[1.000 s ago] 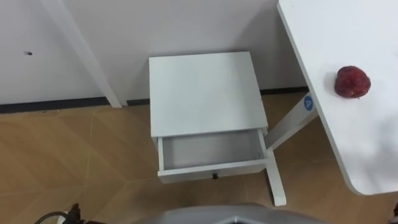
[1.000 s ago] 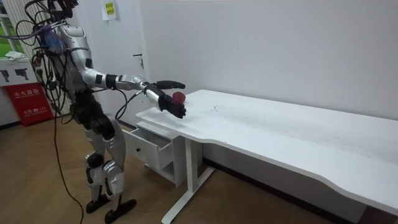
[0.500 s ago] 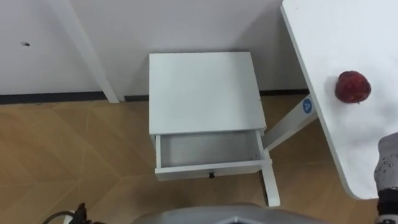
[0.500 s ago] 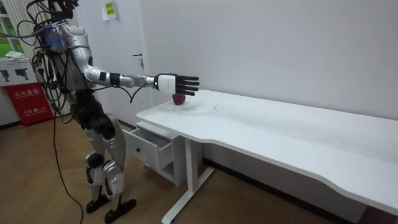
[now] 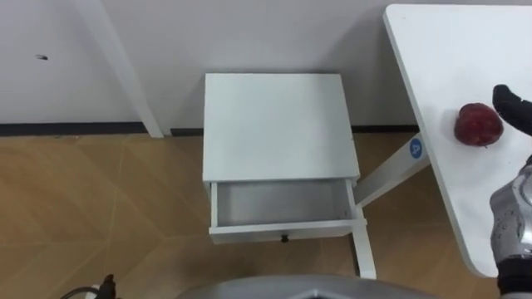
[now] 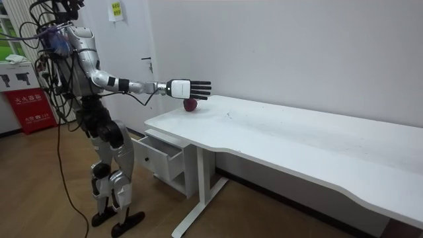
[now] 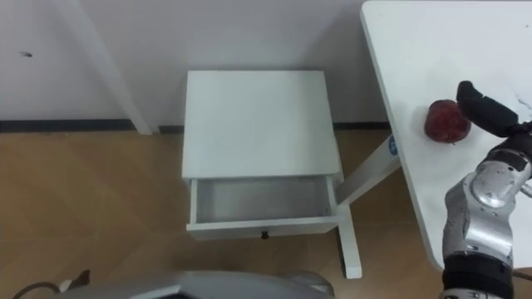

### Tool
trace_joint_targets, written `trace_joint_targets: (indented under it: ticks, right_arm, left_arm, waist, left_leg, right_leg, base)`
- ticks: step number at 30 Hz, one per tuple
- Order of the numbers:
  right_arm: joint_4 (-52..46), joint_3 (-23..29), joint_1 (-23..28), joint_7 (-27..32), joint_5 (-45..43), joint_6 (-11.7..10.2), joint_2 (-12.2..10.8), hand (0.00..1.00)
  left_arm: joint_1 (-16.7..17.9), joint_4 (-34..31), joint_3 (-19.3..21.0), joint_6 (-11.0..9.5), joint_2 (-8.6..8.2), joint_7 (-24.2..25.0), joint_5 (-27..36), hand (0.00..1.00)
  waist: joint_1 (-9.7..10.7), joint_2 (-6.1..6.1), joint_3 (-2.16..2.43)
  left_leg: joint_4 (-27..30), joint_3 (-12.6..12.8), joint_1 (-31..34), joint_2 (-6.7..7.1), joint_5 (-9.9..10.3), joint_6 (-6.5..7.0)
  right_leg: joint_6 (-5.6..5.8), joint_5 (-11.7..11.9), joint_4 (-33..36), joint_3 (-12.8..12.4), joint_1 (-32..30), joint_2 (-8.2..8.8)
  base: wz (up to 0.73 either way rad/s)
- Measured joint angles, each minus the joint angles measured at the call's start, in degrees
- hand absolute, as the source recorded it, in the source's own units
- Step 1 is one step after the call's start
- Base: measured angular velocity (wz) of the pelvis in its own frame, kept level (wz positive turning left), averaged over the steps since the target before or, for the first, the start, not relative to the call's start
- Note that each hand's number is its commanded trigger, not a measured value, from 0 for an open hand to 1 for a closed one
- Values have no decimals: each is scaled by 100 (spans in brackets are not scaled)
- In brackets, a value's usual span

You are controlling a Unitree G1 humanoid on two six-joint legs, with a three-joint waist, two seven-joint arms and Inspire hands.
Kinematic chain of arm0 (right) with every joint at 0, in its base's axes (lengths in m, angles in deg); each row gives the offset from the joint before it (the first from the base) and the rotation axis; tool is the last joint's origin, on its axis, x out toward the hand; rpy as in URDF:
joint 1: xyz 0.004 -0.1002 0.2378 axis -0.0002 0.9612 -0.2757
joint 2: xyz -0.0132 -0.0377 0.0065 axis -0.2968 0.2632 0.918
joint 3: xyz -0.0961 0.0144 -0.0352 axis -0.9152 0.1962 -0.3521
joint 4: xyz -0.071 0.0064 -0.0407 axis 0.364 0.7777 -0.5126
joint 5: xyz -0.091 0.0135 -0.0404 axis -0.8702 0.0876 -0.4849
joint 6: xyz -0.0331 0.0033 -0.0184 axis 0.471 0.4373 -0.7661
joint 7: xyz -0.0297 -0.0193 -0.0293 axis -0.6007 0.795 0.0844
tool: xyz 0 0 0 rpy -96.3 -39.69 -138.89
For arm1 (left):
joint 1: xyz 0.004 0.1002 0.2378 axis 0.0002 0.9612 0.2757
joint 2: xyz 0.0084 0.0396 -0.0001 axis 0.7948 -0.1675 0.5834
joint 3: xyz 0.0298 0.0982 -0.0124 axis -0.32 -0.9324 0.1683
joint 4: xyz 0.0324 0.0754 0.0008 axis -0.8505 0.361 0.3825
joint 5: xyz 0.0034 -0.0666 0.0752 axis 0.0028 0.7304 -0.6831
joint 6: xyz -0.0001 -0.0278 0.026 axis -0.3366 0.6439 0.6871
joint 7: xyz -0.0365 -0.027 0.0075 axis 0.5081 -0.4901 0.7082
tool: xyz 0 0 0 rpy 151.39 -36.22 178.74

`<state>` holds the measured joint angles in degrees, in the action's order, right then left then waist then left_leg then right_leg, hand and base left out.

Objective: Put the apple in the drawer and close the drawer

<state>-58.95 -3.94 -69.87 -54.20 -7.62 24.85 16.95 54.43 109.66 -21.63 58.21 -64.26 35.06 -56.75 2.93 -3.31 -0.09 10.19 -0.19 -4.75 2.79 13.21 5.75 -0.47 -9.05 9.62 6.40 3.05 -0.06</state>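
Observation:
A dark red apple [image 5: 478,124] lies on the white table [image 5: 465,50] near its left edge. My right hand [image 7: 489,110] reaches in from the right, open, with straight fingers held just above and beside the apple [image 7: 447,121]. In the room view the right hand [image 6: 188,88] hovers flat over the apple [image 6: 190,105]. The white nightstand [image 5: 278,124] stands against the wall to the left of the table. Its drawer [image 5: 283,203] is pulled out, with nothing inside.
The table's slanted white leg [image 5: 391,170] and its foot [image 5: 364,249] stand right beside the drawer's right corner. Wooden floor [image 5: 100,208] lies open to the left of the nightstand. I stand in front of the nightstand, facing the wall.
My right arm has moved sideways above the table and the hand has turned, still open. The apple and the drawer have stayed put.

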Motion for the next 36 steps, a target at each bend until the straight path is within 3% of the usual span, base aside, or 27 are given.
trace_joint_targets:
  ticks: [5,12,36]
  right_arm:
    - [79,-73,4,-84,-151,6,3,0]
    - [73,-120,1,-123,-1118,3,4,0]
    - [313,-604,53,-917,-1634,-11,22,0]
  left_arm:
    - [30,-4,-1,0,2,-2,-4,0]
    - [58,-8,-24,0,31,3,-15,0]
    - [125,31,-276,-2,40,135,-13,0]
  waist:
    - [-4,1,4]
    - [-34,11,21]
    - [-36,-21,-10]
  left_leg:
    - [1,2,1,0,0,0]
    - [16,10,1,0,-1,-2]
    - [27,-2,1,0,-2,-4]
  right_leg:
    - [-1,2,1,12,0,3]
    - [-3,3,5,14,4,4]
    - [-8,7,7,10,15,-2]
  base:
    - [0]
    - [0]
    - [0]
